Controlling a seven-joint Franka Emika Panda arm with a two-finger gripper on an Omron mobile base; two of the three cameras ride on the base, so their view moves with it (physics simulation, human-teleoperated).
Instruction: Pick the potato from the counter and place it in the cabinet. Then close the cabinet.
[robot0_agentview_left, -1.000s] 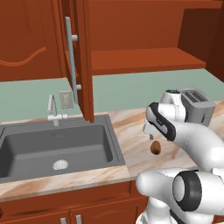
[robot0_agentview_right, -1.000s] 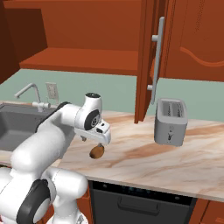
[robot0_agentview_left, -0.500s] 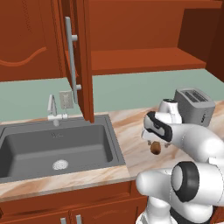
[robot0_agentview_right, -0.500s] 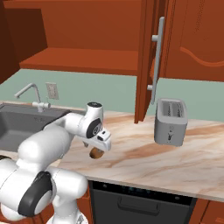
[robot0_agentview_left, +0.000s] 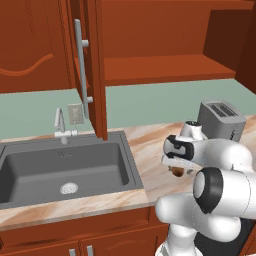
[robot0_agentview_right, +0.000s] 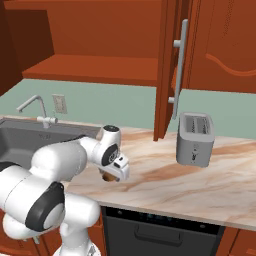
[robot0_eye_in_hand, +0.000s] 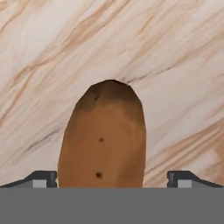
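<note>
Potato between fingertips, long axis pointing away.

From behind the arm we look forward and down from left and right, both views sharing the counter, toaster and open cabinet. Our hand camera faces straight down, very near the counter.

The surface is seen as polished veined stone, the potato as matt-skinned, the cabinet as smooth reddish wood, the toaster as brushed metal.
</note>
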